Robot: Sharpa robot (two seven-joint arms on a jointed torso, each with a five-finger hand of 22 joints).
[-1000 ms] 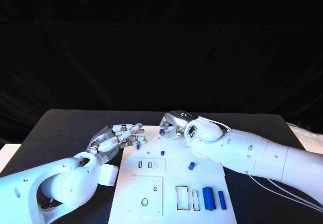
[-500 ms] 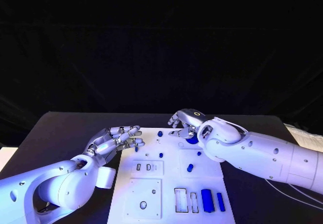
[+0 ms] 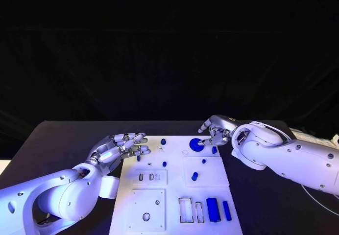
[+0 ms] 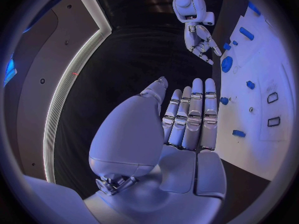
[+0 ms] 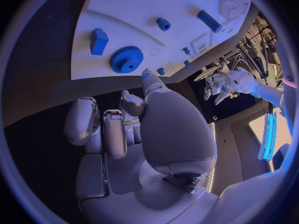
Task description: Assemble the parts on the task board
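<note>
Black desk (image 3: 63,142), matte surface, bare dark top showing along its left and right edges and at the far corners. Black curtain backdrop (image 3: 169,58) hangs behind the desk's far edge, spanning the full width.

The black table (image 3: 63,142) filled the lower part of the head view, beneath a dark backdrop. The white task board (image 3: 173,196) lay flat on it at lower centre, reaching the bottom edge of the frame.
</note>
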